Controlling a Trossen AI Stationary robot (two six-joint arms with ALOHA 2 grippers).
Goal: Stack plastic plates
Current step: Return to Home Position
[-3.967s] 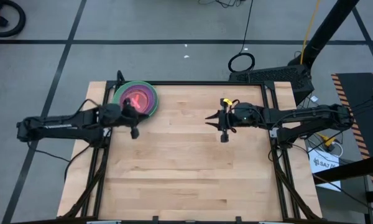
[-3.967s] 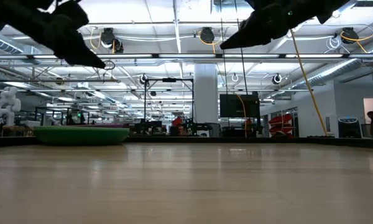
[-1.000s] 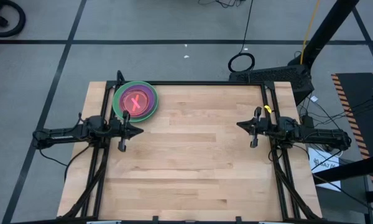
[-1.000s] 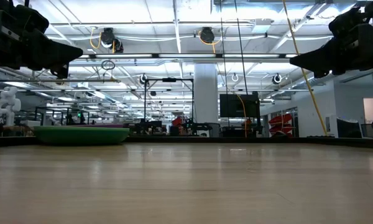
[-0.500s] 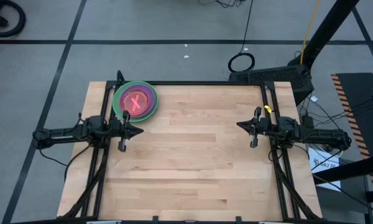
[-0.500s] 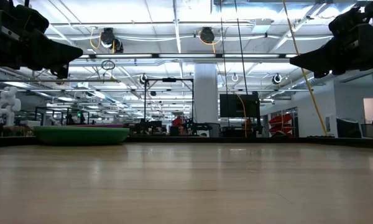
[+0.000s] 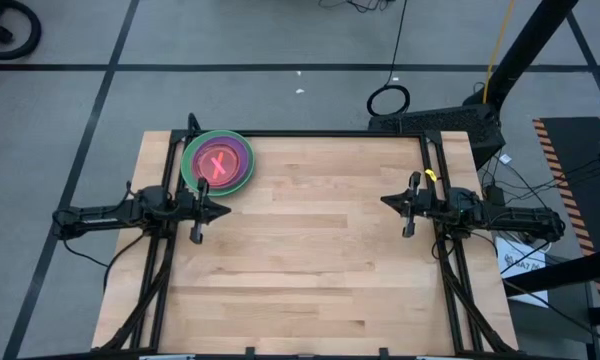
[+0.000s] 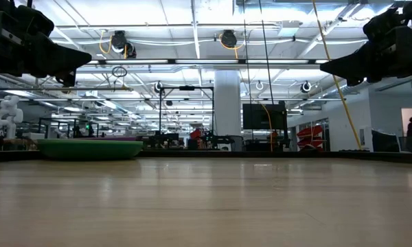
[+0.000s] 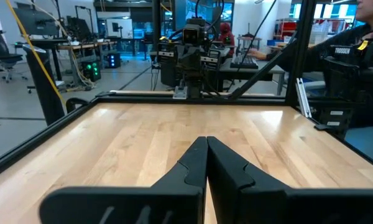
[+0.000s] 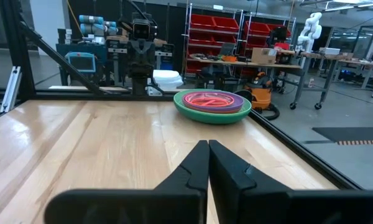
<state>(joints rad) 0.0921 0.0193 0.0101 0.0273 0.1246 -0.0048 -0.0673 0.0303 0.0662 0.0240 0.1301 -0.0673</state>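
At the table's (image 7: 300, 290) far left corner the stacked plastic plates (image 7: 218, 160) probably topple only if the nearby left gripper (image 7: 223, 211) (closed, empty, like the right gripper (image 7: 385, 201)) sweeps them.

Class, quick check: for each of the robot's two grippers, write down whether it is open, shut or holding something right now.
Left gripper: shut, holding nothing, at the left edge of the table.
Right gripper: shut, holding nothing, at the table's right edge.

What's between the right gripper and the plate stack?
Nothing but bare tabletop between the right gripper and the plate stack; the high and right wrist views both show it.
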